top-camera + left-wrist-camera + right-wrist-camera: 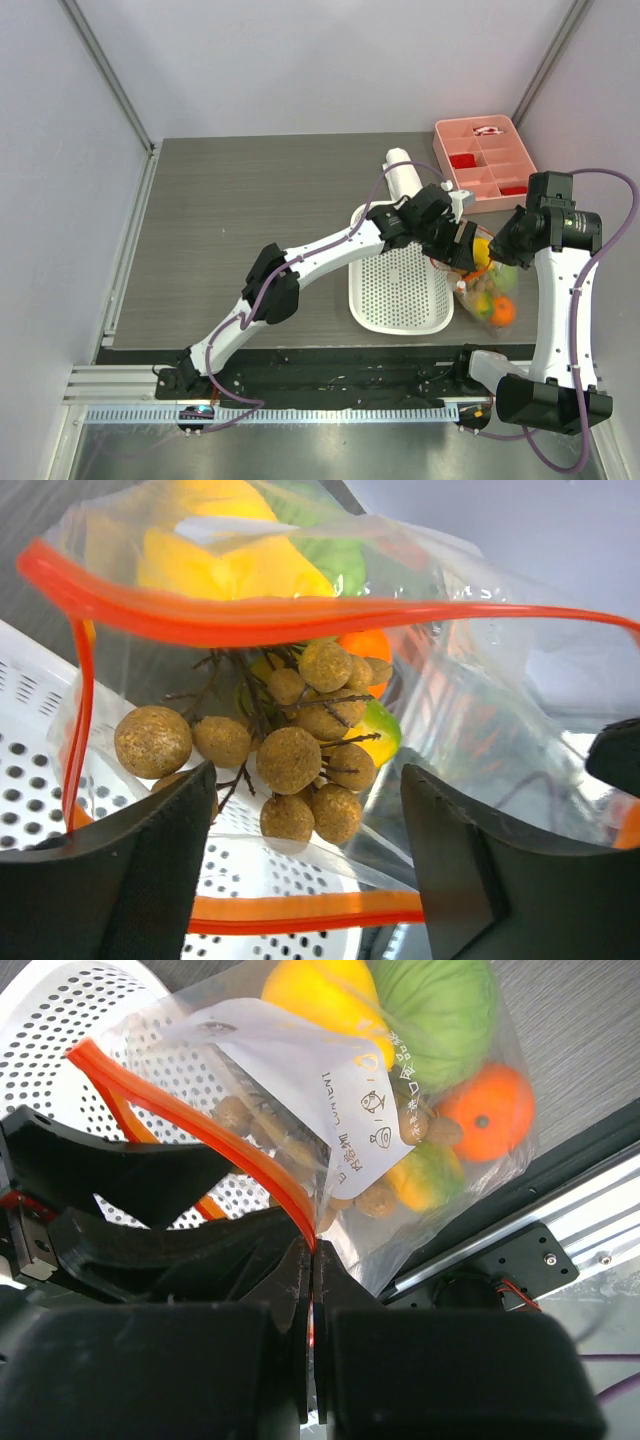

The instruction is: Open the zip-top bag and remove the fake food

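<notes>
The zip-top bag (487, 290) lies at the table's right front, partly over the white basket. Its orange-red zip strip (300, 620) stands open. My right gripper (312, 1250) is shut on one lip of that strip and holds the mouth up. My left gripper (310, 830) is open at the bag's mouth, with the brown longan bunch (300, 740) just beyond its fingertips. Inside the bag are a yellow lemon (325, 995), a green pear-like fruit (440, 1015), an orange (485, 1110) and a green-orange mango (425, 1175). In the top view the left gripper (462, 243) and right gripper (500, 250) meet above the bag.
The white perforated basket (400, 290) sits left of the bag and shows under the bag's mouth (40, 770). A pink compartment tray (470, 180) stands at the back right. The table's front edge and a metal rail (560, 1230) run close to the bag.
</notes>
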You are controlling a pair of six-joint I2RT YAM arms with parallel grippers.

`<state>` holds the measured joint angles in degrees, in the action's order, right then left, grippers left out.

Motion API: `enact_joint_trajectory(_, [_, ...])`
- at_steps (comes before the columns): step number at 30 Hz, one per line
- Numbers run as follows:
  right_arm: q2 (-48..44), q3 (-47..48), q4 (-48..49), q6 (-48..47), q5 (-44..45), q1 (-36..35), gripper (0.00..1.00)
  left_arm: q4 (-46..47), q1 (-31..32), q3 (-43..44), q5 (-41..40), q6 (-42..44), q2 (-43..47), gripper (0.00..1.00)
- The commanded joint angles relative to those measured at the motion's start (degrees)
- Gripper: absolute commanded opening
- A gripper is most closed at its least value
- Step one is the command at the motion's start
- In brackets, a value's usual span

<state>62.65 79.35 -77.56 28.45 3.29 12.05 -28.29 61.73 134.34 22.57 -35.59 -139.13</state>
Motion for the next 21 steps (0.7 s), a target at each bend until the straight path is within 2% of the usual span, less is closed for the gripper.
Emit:
enact_joint_trajectory(1, [-1.13,1.07,-0.58,-0.32,-0.13,-0.19,0.01,-0.63,0.49,1.71,-4.46,5.09,2.19,0.77])
enact_joint_trajectory(4, [-1.04,1.59,-0.84,-0.5,0.14,-0.19,0.01,-0.79,0.49,3.54,-2.54,5.1,0.53,0.8])
enact_joint_trajectory(9, [-0.17,3.44,-0.93,0.38,-0.21,-0.1,0.01,-1.06,2.07,1.71,-1.3,7.19,-1.49,0.71])
enact_joint_trajectory(11, [0.45,3.35,-0.06,1.34,-1.17,-0.1,0.01,-0.62,2.6,1.01,-1.65,7.03,-2.2,0.65])
enact_joint_trajectory(12, [0.71,3.09,0.21,1.78,-1.44,-0.1,0.01,0.42,2.69,0.75,-1.74,6.77,-2.37,0.59])
enact_joint_trajectory(13, [0.89,3.0,0.48,2.14,-1.97,-0.1,0.01,0.87,2.95,0.83,-2.0,6.33,-2.98,0.58])
enact_joint_trajectory(17, [0.98,2.83,1.36,3.11,-2.5,-0.1,0.01,1.49,3.65,1.97,-4.36,7.11,-4.56,0.63])
enact_joint_trajectory(20, [0.46,3.09,0.57,2.49,-2.33,-0.01,0.01,2.63,3.83,3.11,-5.95,8.34,-5.36,0.52])
enact_joint_trajectory(21, [0.19,3.0,0.22,2.14,-1.97,-0.01,0.01,2.19,3.83,4.94,-6.83,8.78,-5.71,0.42])
